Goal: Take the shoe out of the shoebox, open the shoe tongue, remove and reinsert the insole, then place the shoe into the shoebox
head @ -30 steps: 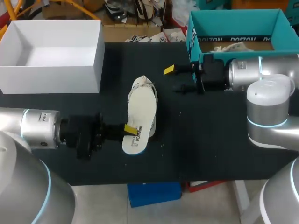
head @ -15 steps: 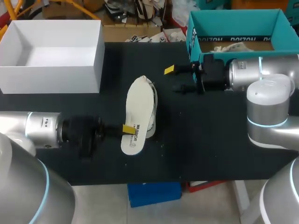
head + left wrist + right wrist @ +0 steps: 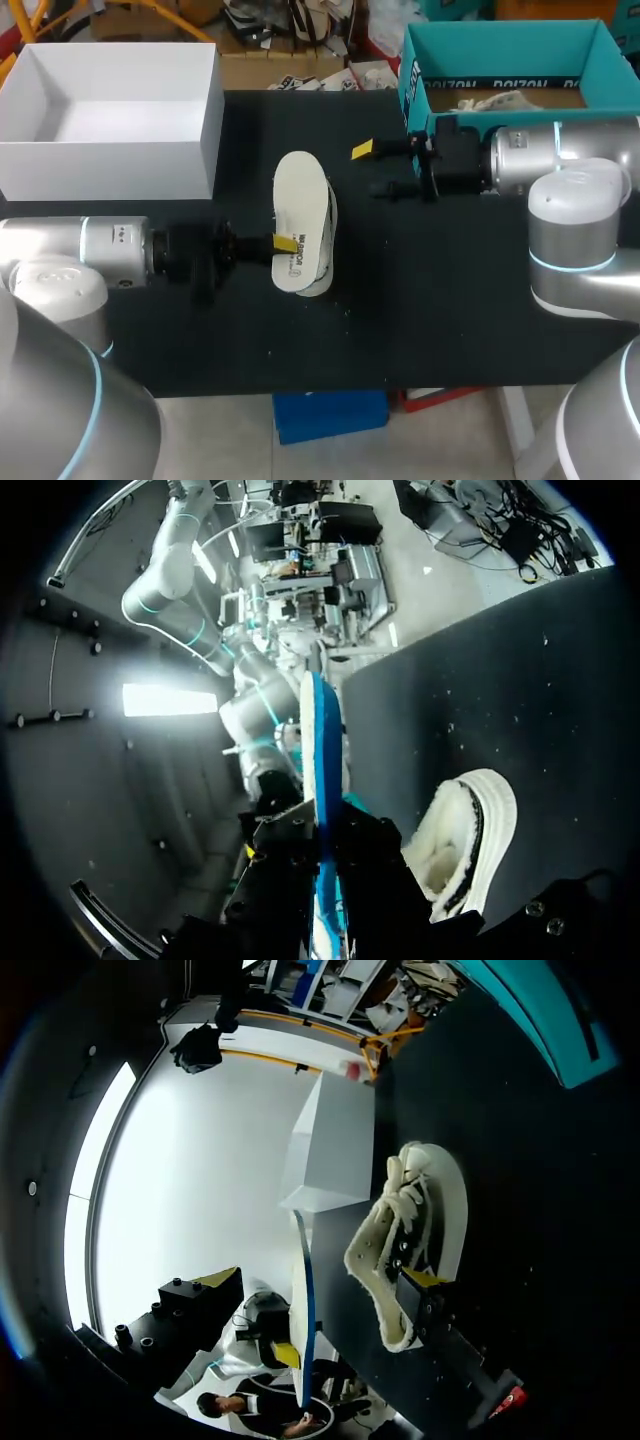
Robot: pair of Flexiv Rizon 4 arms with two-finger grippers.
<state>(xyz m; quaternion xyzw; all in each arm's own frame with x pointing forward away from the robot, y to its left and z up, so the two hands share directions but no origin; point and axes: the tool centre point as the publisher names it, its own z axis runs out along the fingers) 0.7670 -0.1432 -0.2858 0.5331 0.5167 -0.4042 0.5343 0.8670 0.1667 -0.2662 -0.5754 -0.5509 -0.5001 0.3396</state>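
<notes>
Head view: the left end effector (image 3: 283, 243) is clamped on the heel end of the insole (image 3: 300, 205), holding it flat over the shoe (image 3: 320, 286). The shoe lies on the surface (image 3: 450, 300), outside the shoebox (image 3: 500, 45). The right end effector (image 3: 375, 170) is spread open with nothing in it.

Left wrist view: the insole (image 3: 318, 770) shows edge-on between the fingers, with the shoe (image 3: 470, 830) beside it.

Right wrist view: the shoe (image 3: 415, 1230) lies ahead, with the insole (image 3: 303, 1300) next to it.

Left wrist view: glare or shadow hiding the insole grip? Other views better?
Left wrist view: left gripper in deep shadow, insole edge-on between its fingers, glare off to one side. Right wrist view: big blown-out white patch beyond the shoe. Head view: even light, grip on the insole plainly visible.
</notes>
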